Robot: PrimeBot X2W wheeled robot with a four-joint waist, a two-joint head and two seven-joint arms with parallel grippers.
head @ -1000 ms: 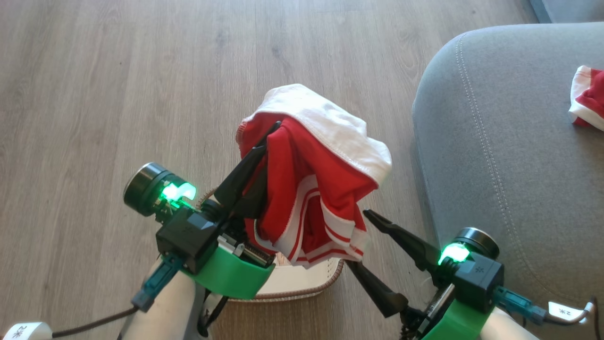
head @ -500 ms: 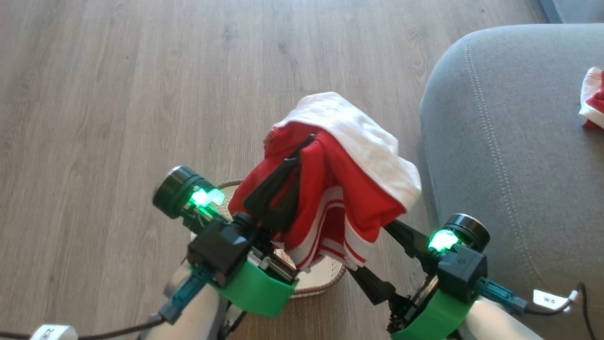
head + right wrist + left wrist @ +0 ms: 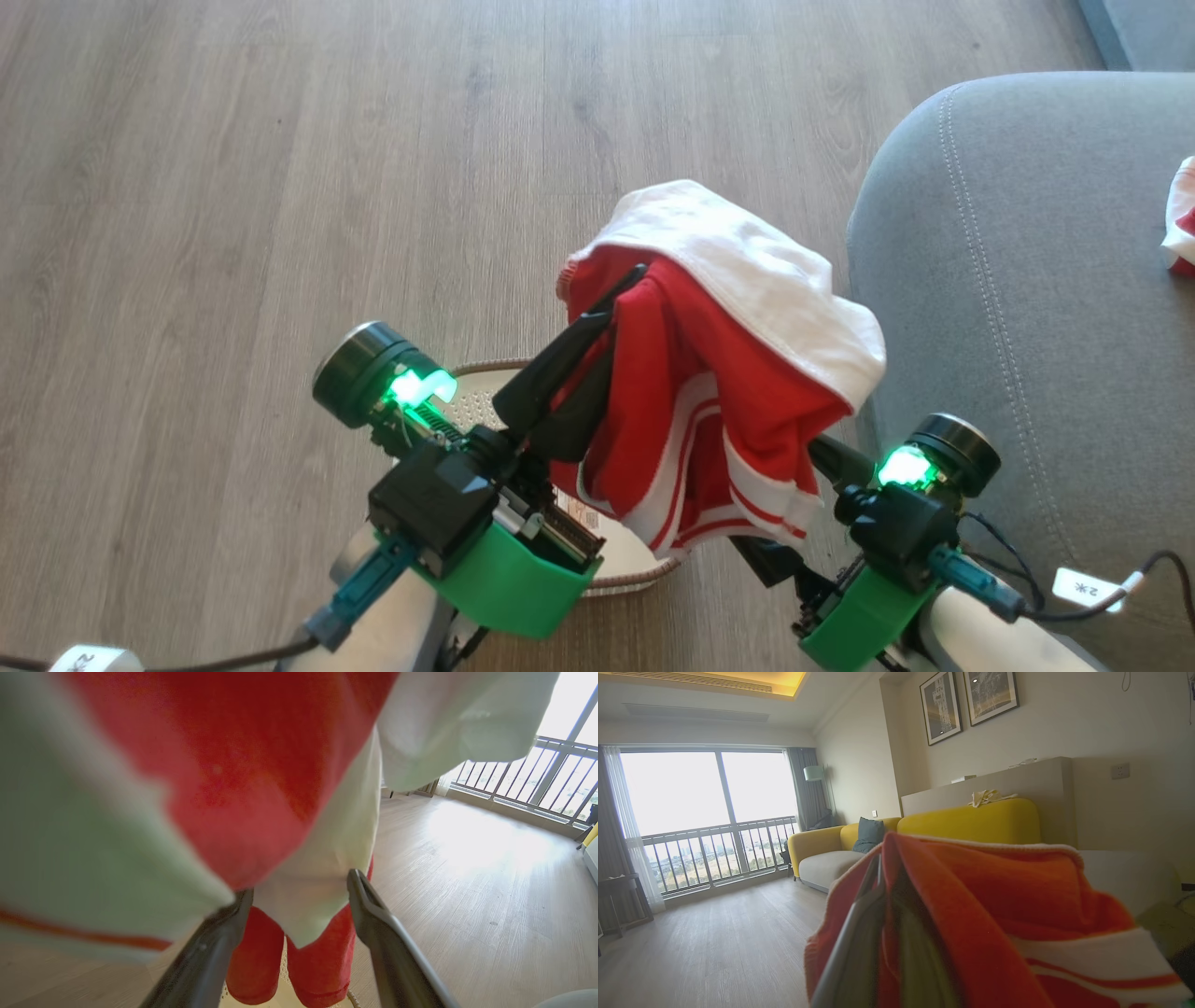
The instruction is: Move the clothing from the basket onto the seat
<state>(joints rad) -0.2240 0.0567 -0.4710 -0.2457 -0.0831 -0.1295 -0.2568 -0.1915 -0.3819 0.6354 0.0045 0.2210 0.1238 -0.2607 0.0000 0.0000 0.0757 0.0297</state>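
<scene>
A piece of the clothing (image 3: 719,383), red with white stripes and a white band, hangs in the air over the basket (image 3: 495,365). My left gripper (image 3: 625,289) is shut on its upper folds, and the left wrist view shows the fingers (image 3: 873,891) buried in red fabric (image 3: 994,896). My right gripper (image 3: 299,889) is open beneath the hanging hem, its fingers (image 3: 834,460) partly covered by cloth. The grey seat (image 3: 1027,327) lies just right of the garment. Another red and white piece (image 3: 1181,219) rests on it at the right edge.
Wood floor (image 3: 233,233) stretches to the left and far side. The basket's cream perforated bottom (image 3: 476,406) and a label show under my left wrist. Cables trail from both forearms at the bottom. The left wrist view shows a yellow sofa (image 3: 971,821).
My left gripper has carried the garment to the right, nearer the seat, uncovering more of the basket. My right gripper's fingers have slipped under the hanging hem. The head view has also shifted.
</scene>
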